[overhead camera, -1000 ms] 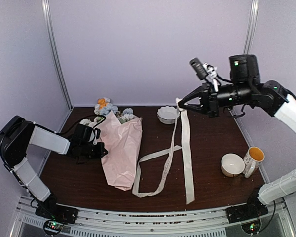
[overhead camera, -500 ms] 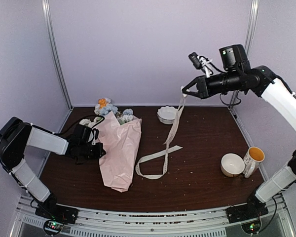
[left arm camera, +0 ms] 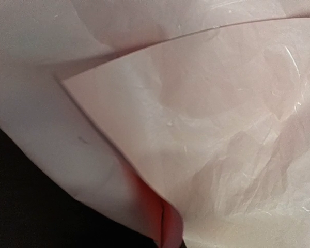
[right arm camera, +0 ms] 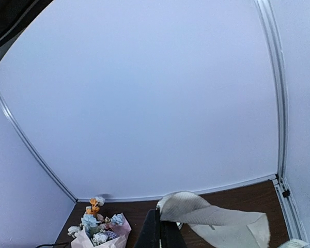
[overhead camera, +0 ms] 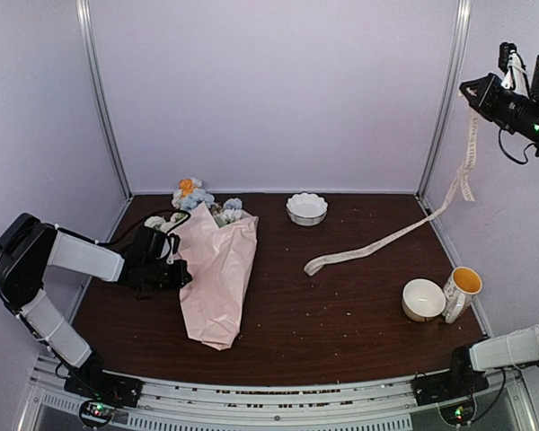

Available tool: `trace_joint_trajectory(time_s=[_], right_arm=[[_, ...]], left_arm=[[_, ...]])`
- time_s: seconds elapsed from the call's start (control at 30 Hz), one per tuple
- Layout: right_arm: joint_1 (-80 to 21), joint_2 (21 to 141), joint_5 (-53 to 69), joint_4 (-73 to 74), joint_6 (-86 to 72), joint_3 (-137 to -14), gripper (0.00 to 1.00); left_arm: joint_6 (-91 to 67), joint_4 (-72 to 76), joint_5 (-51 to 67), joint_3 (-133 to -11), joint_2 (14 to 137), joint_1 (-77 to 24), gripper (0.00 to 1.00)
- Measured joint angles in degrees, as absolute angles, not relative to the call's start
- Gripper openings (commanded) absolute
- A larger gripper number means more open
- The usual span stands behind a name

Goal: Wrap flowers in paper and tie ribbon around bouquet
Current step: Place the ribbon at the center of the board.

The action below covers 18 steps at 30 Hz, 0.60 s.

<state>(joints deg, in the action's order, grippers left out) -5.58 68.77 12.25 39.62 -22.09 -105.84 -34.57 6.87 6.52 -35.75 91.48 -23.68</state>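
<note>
Right claw (overhead camera: 465,90) risen high, flat cream ribbon (overhead camera: 377,244) trailing; crinkly pink paper (overhead camera: 217,278) cone

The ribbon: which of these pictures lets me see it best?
The top external view. There most of the ribbon shows, hanging from the right gripper high up and trailing down onto the table. The right wrist view shows only a bunched piece by the gripper; the left wrist view shows only pink paper.

Pastel flowers (overhead camera: 198,199) poke from the far end of a crinkled pale pink paper (overhead camera: 217,278) cone lying at left, while the cream ribbon (overhead camera: 377,244) slants from its low resting end up to the high right.
</note>
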Motion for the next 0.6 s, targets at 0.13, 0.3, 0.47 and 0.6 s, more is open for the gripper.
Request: trace_joint_trajectory(time_s=[0.13, 0.3, 0.47, 0.6], right_arm=[[-19.16, 71.99, 9.41, 38.76, -19.22, -105.95, 0.0], [-35.75, 88.31, 12.62, 39.38, -14.57, -107.61, 0.0], [-49.58, 107.7, 19.33, 40.29, -12.27, -103.31, 0.0], [-59.42, 115.61, 24.1, 44.05, -9.47, -100.95, 0.63]], left_arm=[[-34.5, 6.76, 6.48, -35.75, 91.44, -23.68, 0.0], [-34.41, 6.02, 6.15, -35.77, 90.98, -23.68, 0.0], [-34.37, 5.43, 5.89, -35.75, 90.63, -23.68, 0.0], [-34.2, 5.41, 5.78, -35.77, 90.63, -23.68, 0.0]])
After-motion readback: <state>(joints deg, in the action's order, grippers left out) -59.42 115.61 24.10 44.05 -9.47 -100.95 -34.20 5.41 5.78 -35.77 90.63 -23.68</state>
